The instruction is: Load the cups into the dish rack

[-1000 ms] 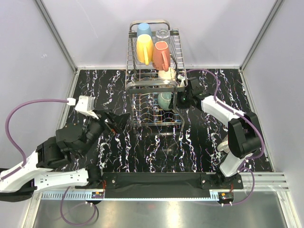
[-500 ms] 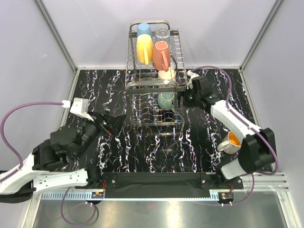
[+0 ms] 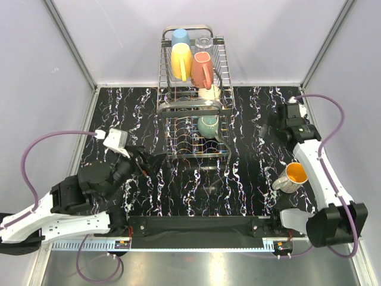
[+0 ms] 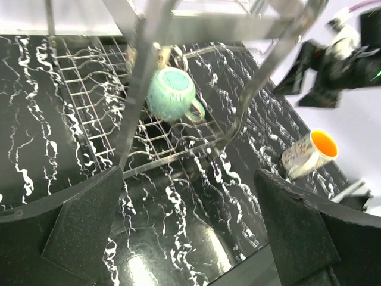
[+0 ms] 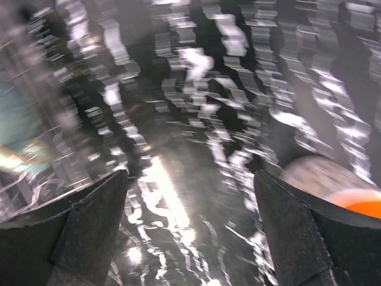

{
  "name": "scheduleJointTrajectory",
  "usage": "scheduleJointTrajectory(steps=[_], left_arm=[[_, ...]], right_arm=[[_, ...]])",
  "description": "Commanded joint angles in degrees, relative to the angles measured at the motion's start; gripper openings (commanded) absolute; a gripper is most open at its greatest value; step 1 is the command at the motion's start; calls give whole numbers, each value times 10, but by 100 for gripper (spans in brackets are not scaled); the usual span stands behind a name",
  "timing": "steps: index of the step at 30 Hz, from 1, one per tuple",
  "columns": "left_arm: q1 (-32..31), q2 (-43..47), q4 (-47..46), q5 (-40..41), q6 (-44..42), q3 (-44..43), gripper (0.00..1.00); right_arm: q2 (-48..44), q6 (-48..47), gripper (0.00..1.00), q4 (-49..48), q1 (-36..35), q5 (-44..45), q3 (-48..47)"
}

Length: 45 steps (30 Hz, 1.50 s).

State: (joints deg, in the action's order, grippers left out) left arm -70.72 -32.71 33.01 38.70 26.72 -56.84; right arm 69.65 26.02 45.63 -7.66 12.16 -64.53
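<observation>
Moved: right hand (image 3: 269, 127) swung away from rack (image 3: 184, 106) toward mug (image 3: 292, 177) on table (image 3: 250, 196), likely the next pick.
Hands: right hand and left hand (image 4: 190, 232) both spread wide, empty.
Teal cup (image 3: 207, 125): sat in the lower tier.

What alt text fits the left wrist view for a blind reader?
A teal-green mug rests in the lower tier of the dish rack, seen between the dark fingers of the open left gripper. To its right, a pale mug with an orange inside sits on the black marble table.

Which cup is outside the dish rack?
The cream mug with the orange inside: it rests on the table, right of the dish rack; all others sit in it.
</observation>
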Motion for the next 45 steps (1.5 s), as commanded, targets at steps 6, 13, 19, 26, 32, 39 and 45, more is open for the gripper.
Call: scheduleJointTrajectory(steps=[6,13,19,26,32,39,45], left_arm=[[-2,25,-58,-65,-44,41,99],[-2,48,-54,-86,-55,44,99],[-2,76,-52,-93,-55,47,99],[-2,83,-30,-82,-58,37,99],[-2,77,-28,-91,-40,34,99],[-2,43,-17,-106,-23,5,99],[-2,8,-20,-115,4,-26,99]], right_arm=[[-45,127,84,205,31,148,-52],[-29,216,83,292,44,187,-50],[-1,208,79,222,74,135,4],[31,199,72,142,124,92,69],[53,201,63,93,133,93,107],[47,172,13,54,136,84,122],[2,89,0,53,136,48,78]])
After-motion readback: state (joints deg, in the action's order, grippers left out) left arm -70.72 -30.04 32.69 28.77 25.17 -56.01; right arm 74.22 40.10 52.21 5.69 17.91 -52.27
